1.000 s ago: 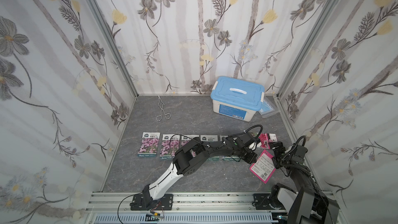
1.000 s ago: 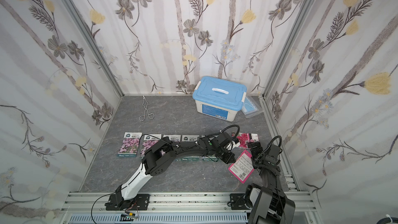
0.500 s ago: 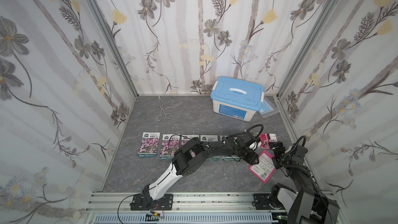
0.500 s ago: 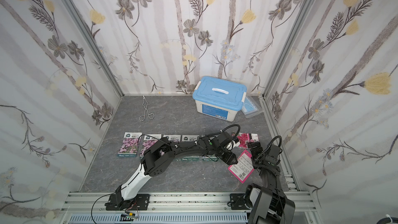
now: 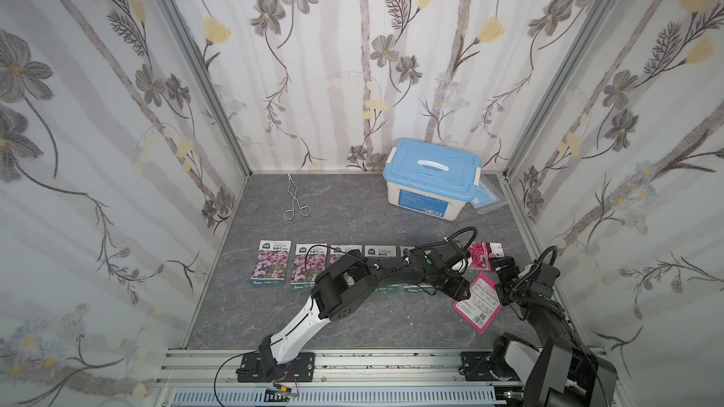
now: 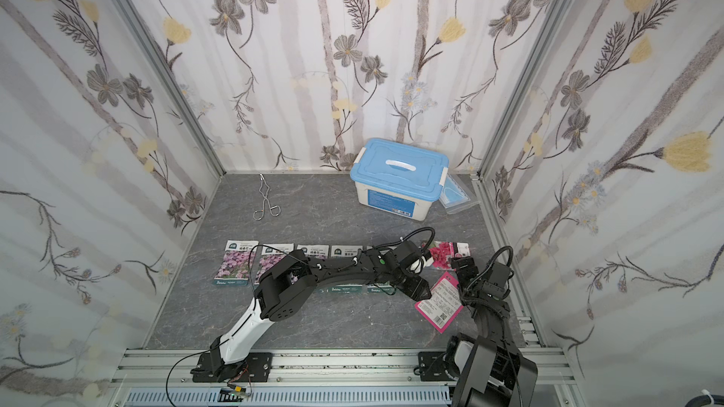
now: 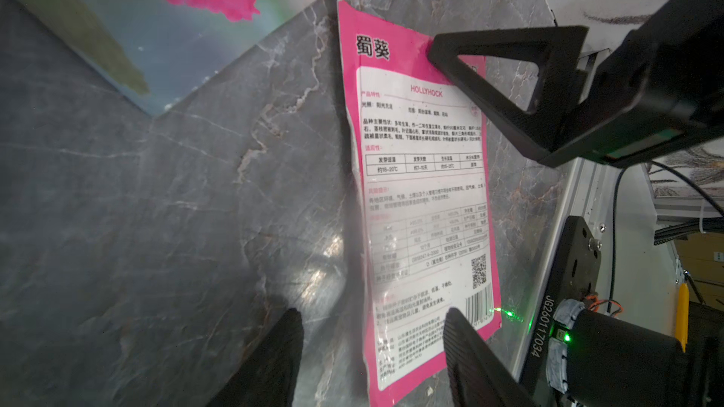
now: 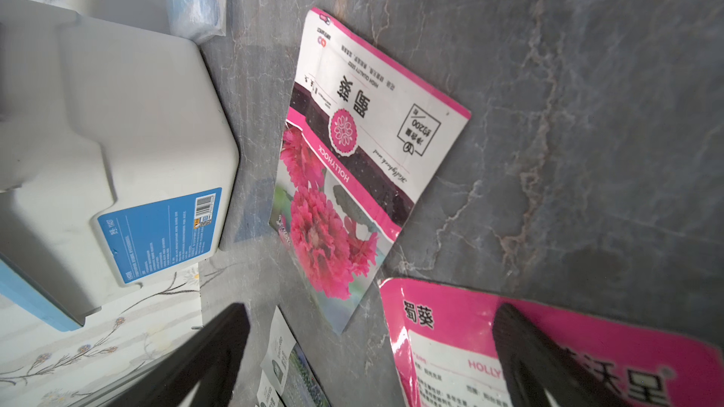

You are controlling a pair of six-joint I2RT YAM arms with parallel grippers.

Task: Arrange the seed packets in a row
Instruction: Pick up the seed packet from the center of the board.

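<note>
1. In both top views the left arm (image 5: 344, 291) reaches low across the worktop (image 5: 352, 225) toward the right wall, covering part of the row of seed packets (image 5: 270, 264). The left claw (image 5: 459, 292) points down at one corner of the pink-backed hollyhock packet (image 5: 478, 304), which lies askew past the row's right end. The folded right arm (image 5: 546, 279) sets the right claw (image 5: 502, 281) at the packet's opposite edge.
2. The face-up hollyhock packet (image 5: 484, 254) lies just behind. The blue-lidded box (image 5: 431, 180), clear pouch (image 5: 485, 199) and tongs (image 5: 294, 199) sit well back.
3. Left wrist: the left claw (image 7: 372, 311) stands partly spread and holds nothing. One finger is over the barcode end of the flat pink-backed hollyhock packet (image 7: 423, 189), the other over bare worktop. A right-claw finger (image 7: 509, 43) touches the packet's title end.
4. Right wrist: the right claw (image 8: 372, 307) gapes wide and empty. One finger (image 8: 529, 346) is over the pink-backed hollyhock packet (image 8: 450, 346), and the face-up hollyhock packet (image 8: 352, 158) lies just beyond.
</note>
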